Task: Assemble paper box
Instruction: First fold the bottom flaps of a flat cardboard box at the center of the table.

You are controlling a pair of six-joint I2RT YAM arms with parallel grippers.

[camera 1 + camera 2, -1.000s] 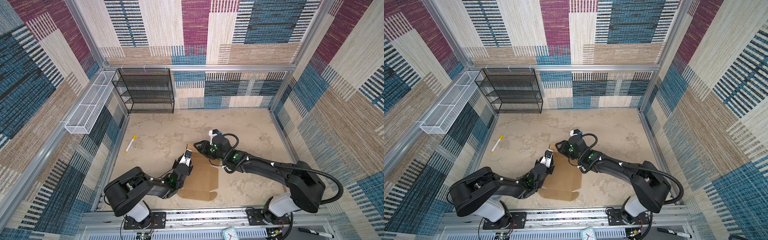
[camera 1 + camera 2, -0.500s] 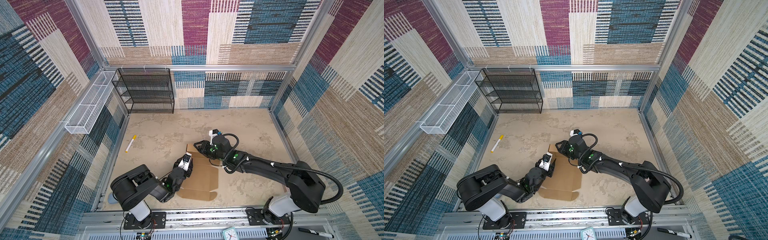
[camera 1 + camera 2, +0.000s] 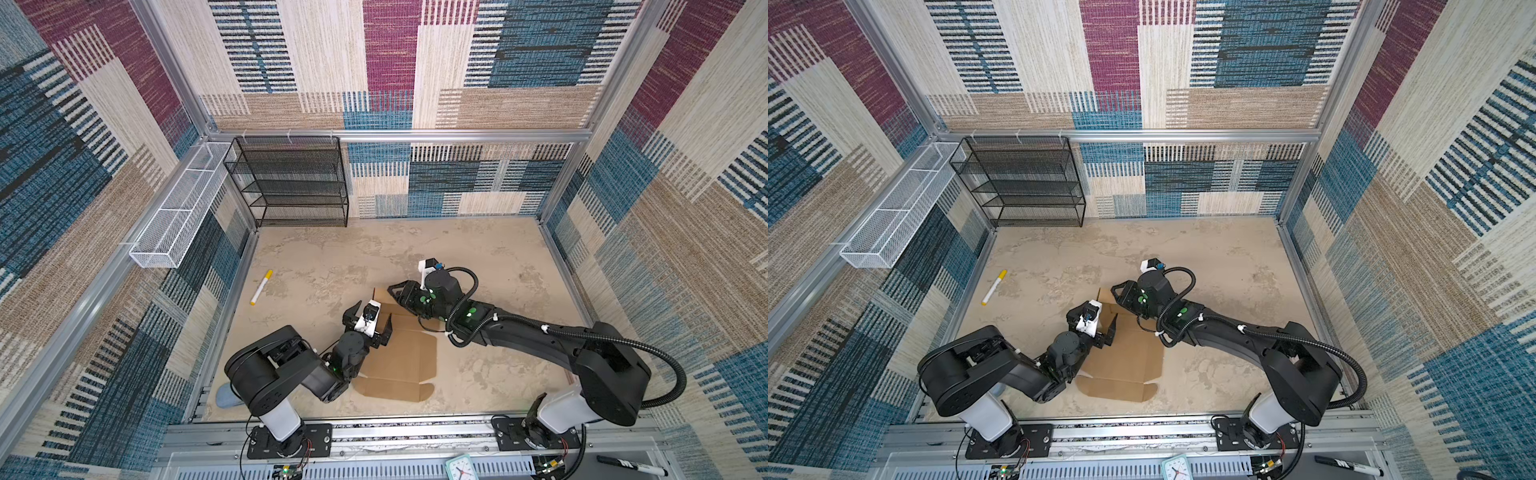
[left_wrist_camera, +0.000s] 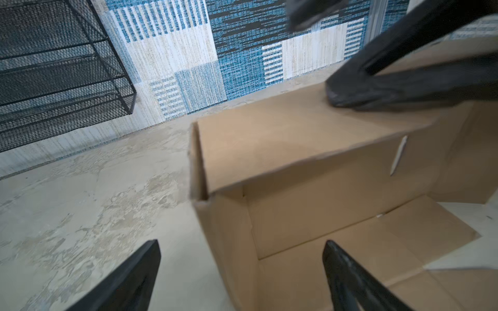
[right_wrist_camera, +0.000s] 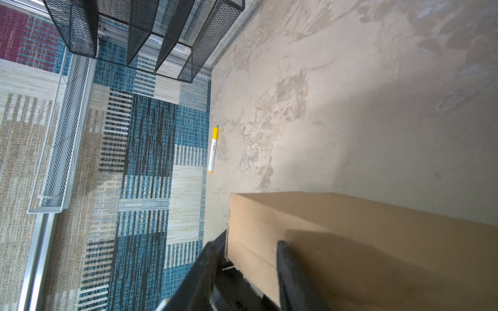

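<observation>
paper box (image 3: 401, 353) is on the table (image 3: 478, 249) between my two arms, part-folded. Base panel is flat, lid panel and tabs lie flat toward my bases, far wall and left side wall stand up. Long axis runs near-to-far, from my bases toward the back wall

left gripper (image 4: 241, 243): jaws spread wide, gripping nothing. It sits close in at the box's left side, aimed at the far-left corner. The left side wall runs straight away from it, lengthwise between the two fingers (image 4: 134, 272): one outside the box, one over the base panel

right gripper (image 5: 247, 245): comes in from the far right, jaws part-closed astride the end of the far wall. One finger lies on the wall's folded-over panel, the other is past the cardboard edge. Can't tell if that's a real clamp or only a press

relation that matters: the far wall runs crosswise to my left jaws, the side wall runs along them, and their corner is dead ahead and near. The fold-over looks not yet seated at that corner; its end gapes open

my read: the left arm is nearer that corner and is free, so it takes the next move. Closing where it is would pinch the side wall with no wrist turn. The right only has to keep the far wall up

marker (image 3: 261, 286) is well apart on my left, not a factor
</observation>
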